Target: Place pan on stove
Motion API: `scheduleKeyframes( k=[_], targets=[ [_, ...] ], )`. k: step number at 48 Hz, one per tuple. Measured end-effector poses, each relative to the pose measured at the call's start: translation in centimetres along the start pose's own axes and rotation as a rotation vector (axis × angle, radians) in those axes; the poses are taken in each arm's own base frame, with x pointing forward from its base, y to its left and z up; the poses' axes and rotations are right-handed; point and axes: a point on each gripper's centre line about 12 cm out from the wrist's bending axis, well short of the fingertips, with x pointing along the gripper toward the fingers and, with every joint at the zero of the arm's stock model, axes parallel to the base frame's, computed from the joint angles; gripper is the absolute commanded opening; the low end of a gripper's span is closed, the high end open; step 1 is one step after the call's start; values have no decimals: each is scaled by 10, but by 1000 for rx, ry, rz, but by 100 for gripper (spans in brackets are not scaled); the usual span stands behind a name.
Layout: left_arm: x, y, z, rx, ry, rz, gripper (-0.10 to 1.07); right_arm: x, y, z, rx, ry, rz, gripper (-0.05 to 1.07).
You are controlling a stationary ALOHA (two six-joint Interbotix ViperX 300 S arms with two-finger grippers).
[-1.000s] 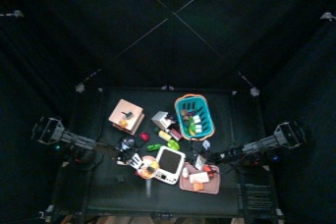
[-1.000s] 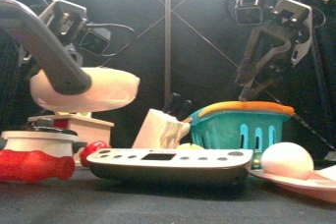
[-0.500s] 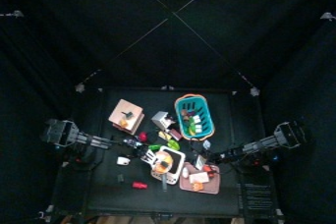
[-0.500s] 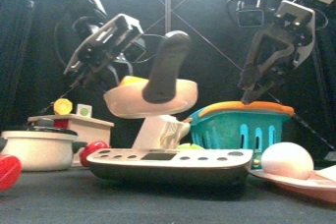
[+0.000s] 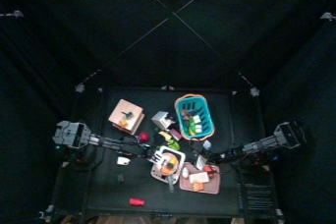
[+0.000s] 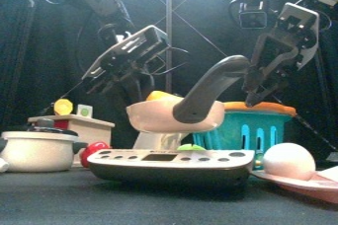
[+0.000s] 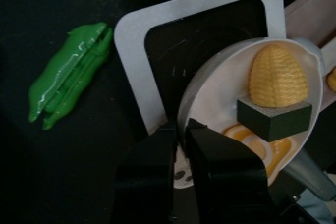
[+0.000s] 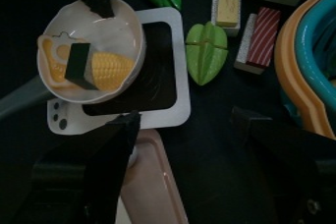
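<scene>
Round cream-and-orange pan (image 7: 250,100) cut off at the left wrist view's edge, hiding part of the white flat stove (image 7: 171,41); pan's grip point visible.

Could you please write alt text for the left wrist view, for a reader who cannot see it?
The left tool holds the pan above the white stove; a corn cob sits in the pan, and a green pea pod lies beside the stove.
</scene>
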Motion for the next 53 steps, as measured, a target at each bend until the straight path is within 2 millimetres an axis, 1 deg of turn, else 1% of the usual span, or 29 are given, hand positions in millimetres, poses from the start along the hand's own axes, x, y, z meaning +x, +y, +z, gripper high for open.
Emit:
scheduleKeyframes(
  k=[5,10,16,21,37,53],
  targets=[
    [1,4,4,18,40,16,56,0,0,0,1,1,0,103],
    [5,10,9,2,71,23,65,0,0,0,-8,-1,0,103],
    [9,14,16,-3,61,25,77,0,0,0,-18,-2,0,103],
    [10,16,20,7,41,25,81,1,-1,0,-17,1,-3,103],
    [9,17,24,38,15,33,82,1,0,0,-23,1,-3,103],
    [-9,13,31,88,-45,14,82,2,1,-3,-12,13,-2,103]
  ],
)
